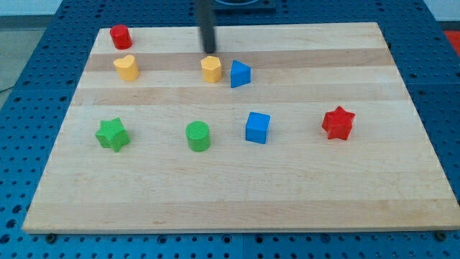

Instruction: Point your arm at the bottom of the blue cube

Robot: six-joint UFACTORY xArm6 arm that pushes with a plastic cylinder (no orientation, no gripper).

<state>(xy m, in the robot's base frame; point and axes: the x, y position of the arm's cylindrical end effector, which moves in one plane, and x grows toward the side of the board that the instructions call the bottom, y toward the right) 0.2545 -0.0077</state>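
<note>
The blue cube [257, 127] sits right of the board's middle. My tip [210, 52] is the lower end of a dark rod coming down from the view's top. It stands just above the yellow hexagonal block [210, 69], far up and to the left of the blue cube. A blue triangular block [240, 74] lies right of the yellow hexagonal block, between my tip and the cube.
A red cylinder [120, 36] is at the top left, a yellow heart block [126, 67] below it. A green star [112, 134] and a green cylinder [198, 136] lie left of the cube. A red star [338, 122] lies to its right. The wooden board [237, 194] rests on a blue pegboard.
</note>
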